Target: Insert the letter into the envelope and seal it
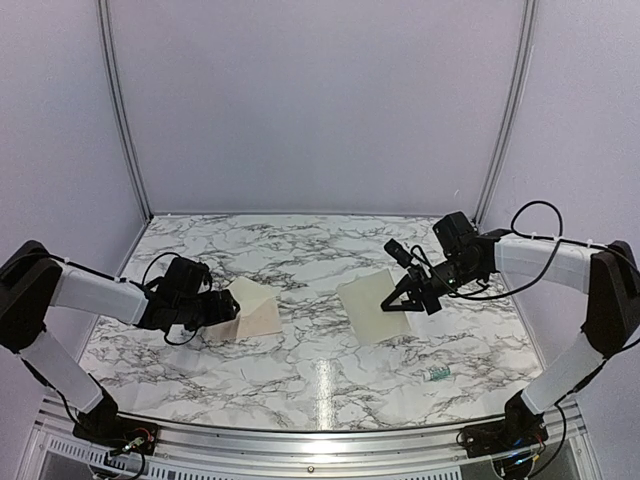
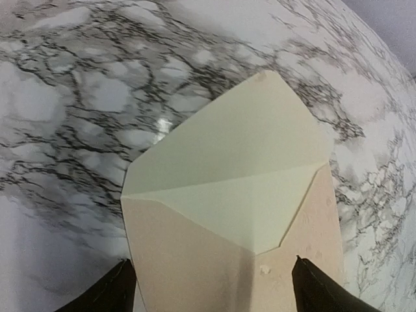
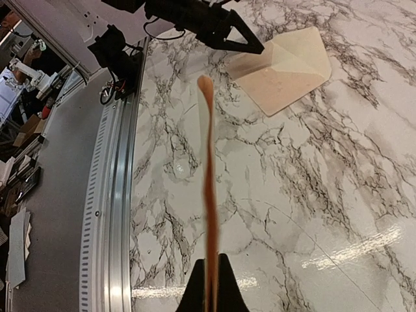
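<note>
The envelope [image 1: 256, 311] lies on the marble table at the left with its pointed flap open. In the left wrist view its cream flap and beige body [image 2: 214, 260] take up the middle and lower part of the frame. My left gripper [image 1: 228, 308] is open, with one finger on each side of the envelope's near end [image 2: 211, 292]. My right gripper [image 1: 403, 298] is shut on the right edge of the letter [image 1: 368, 311], a pale sheet at the table's middle. In the right wrist view the letter [image 3: 208, 169] shows edge-on as a thin brown strip rising from the closed fingertips [image 3: 212, 286].
A small greenish scrap [image 1: 438, 375] lies on the table near the right arm's base. An aluminium rail [image 1: 300, 440] runs along the near edge. The left arm [image 3: 201, 26] and the envelope [image 3: 286, 71] show at the top of the right wrist view.
</note>
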